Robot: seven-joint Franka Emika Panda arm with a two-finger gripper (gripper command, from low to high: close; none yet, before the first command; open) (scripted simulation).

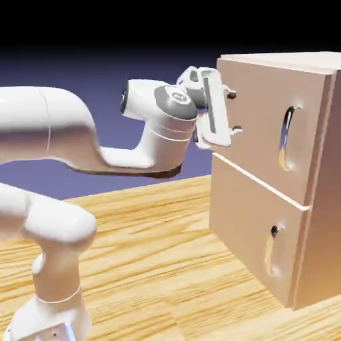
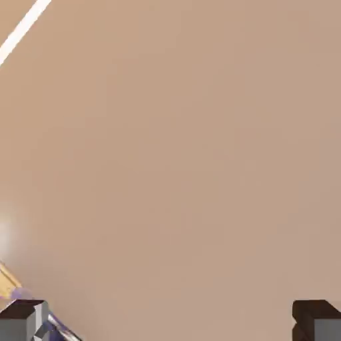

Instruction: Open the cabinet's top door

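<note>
The boxy, pinkish-beige wooden cabinet (image 1: 313, 73) stands on the light wooden tabletop (image 1: 153, 266), at the right side of the exterior view. Its top door (image 1: 256, 133), a large flat squarish tan panel, is shut and sits flush with the front. The long curved silver handle (image 1: 288, 136) stands out from the flat face near the right edge of this panel. Below it is the shorter lower panel (image 1: 253, 220) with a smaller silver handle (image 1: 273, 250).

The white robot arm (image 1: 73, 133) reaches level toward the upper left part of the top door. Its gripper (image 1: 233, 111) points at the panel, well apart from the long handle, and the two dark fingers (image 1: 231, 95) are spread wide with nothing between them. The tips seem very close to the wood, but I cannot tell if they touch.

In the hand view, plain tan wood fills nearly everything, with a pale seam line (image 2: 23, 30) in the upper left corner.
</note>
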